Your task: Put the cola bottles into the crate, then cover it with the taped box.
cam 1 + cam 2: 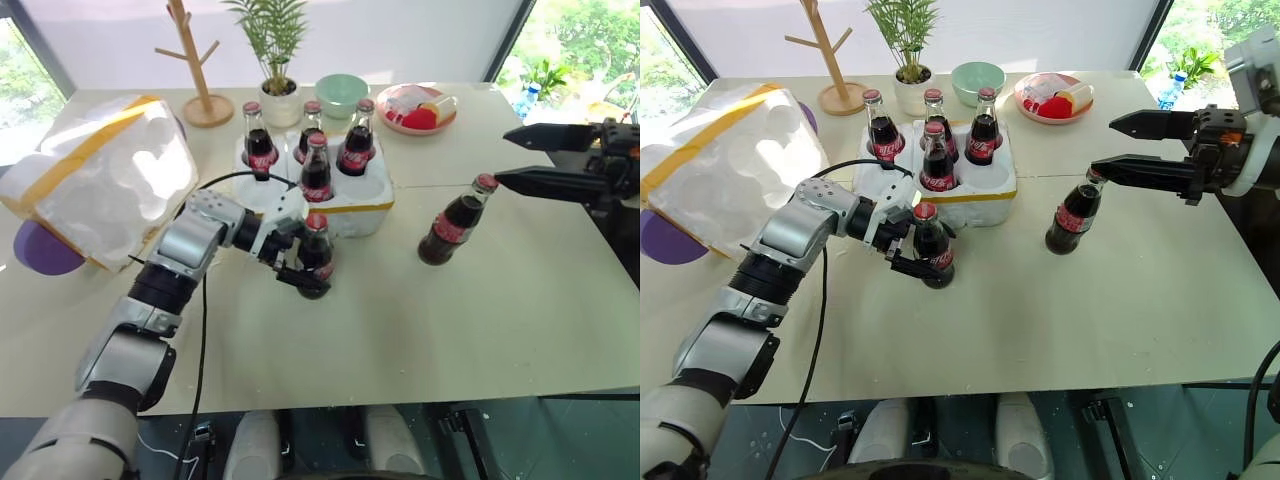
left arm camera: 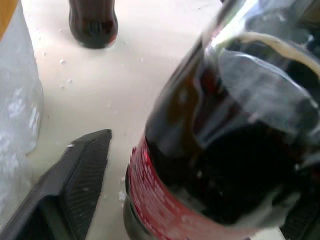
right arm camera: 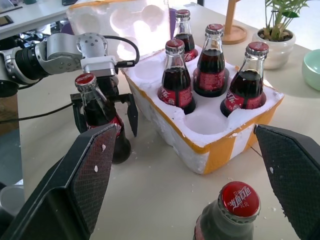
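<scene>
Standing upright on the worktop (image 1: 520, 330) just in front of the crate (image 1: 350, 205), one bottle (image 1: 316, 255) between the left jaws (image 1: 292, 262), apart and not yet clamped; right jaws (image 1: 1110, 145) wide apart over another bottle (image 1: 1072, 212) beside the crate.

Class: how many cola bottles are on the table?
6: four stand in the crate; one stands in front of it between the left pincer's fingers; one stands apart, under the right pincer.

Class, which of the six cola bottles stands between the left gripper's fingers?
The bottle standing on the table just in front of the crate, between the left gripper fingers; four sit in wells, one stands apart.
</scene>
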You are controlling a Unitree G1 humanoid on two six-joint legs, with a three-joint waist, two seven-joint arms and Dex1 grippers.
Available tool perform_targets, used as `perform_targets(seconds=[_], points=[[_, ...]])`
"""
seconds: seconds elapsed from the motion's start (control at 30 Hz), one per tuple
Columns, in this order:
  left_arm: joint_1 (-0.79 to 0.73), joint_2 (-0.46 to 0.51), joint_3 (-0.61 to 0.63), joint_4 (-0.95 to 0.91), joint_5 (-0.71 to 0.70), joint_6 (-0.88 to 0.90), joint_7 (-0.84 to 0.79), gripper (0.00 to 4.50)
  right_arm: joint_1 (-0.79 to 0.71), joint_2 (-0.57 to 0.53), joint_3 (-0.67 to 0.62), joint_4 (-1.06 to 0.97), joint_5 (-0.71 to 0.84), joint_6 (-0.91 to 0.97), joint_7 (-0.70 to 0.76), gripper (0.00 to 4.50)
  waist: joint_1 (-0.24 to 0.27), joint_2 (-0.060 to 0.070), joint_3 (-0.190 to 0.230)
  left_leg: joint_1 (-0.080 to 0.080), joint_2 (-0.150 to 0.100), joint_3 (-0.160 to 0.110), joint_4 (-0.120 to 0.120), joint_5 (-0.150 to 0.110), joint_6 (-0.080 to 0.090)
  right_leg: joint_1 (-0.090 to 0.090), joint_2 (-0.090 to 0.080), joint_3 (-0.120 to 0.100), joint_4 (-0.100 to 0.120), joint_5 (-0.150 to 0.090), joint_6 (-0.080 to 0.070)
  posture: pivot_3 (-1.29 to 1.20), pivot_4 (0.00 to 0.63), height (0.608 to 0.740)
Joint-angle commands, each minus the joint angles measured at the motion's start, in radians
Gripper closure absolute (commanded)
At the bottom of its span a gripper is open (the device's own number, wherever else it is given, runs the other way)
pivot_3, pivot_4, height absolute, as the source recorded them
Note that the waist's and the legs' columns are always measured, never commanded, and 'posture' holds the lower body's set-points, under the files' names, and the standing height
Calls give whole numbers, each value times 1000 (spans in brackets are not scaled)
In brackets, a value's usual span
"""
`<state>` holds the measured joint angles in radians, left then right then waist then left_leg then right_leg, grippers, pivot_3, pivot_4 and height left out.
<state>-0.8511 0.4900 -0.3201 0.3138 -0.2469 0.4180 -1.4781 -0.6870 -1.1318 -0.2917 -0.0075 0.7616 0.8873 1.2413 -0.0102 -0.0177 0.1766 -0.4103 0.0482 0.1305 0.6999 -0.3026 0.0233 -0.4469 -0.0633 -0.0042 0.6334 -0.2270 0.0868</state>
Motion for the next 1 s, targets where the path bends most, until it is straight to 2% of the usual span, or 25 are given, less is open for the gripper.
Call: perform_targets(seconds=[0.03, 0.2, 0.33, 0.53, 0.67, 1.0], points=[[-41, 25, 83, -37, -80, 105, -10, 1696, 5, -8, -42, -25, 20, -9, -6, 0, 0, 0, 0, 0, 0, 0, 0, 0, 0, 0, 0, 0, 0, 0, 0, 0, 150, 740], [-80, 97, 193, -78, -214, 305, -31, 1672, 16, -4, -42, -29, 25, -12, -13, 0, -3, 0, 0, 0, 1, 0, 0, 0, 0, 0, 1, 0, 0, 0, 0, 0, 150, 740], [-172, 153, 336, -3, -277, 386, 58, 1672, 12, 1, -31, -26, 24, -19, -9, 0, -1, -1, 0, 0, 1, -1, 0, 0, 0, -1, 0, 0, 0, 0, 0, 0, 150, 740], [-276, 202, 374, 200, -162, 218, 187, 1672, 21, -4, -6, -33, 13, -49, 33, 0, 0, 0, 0, 0, 0, 1, 0, 1, -1, 0, 0, 0, 0, 0, 0, 0, 150, 740], [-309, 203, 347, 281, -112, 150, 191, 1672, 10, 7, 5, -31, 10, -60, 36, 0, -1, -1, 0, 0, 0, 3, 0, 1, -2, 0, 0, 0, 0, 0, 0, 0, 150, 740], [-296, 88, 251, 461, 57, -136, 238, 1672, 13, 21, 18, -33, 8, -77, 32, 0, 0, -1, 1, -1, 0, 3, 0, 2, -4, 0, 0, 0, 0, 0, 0, 0, 150, 740]])
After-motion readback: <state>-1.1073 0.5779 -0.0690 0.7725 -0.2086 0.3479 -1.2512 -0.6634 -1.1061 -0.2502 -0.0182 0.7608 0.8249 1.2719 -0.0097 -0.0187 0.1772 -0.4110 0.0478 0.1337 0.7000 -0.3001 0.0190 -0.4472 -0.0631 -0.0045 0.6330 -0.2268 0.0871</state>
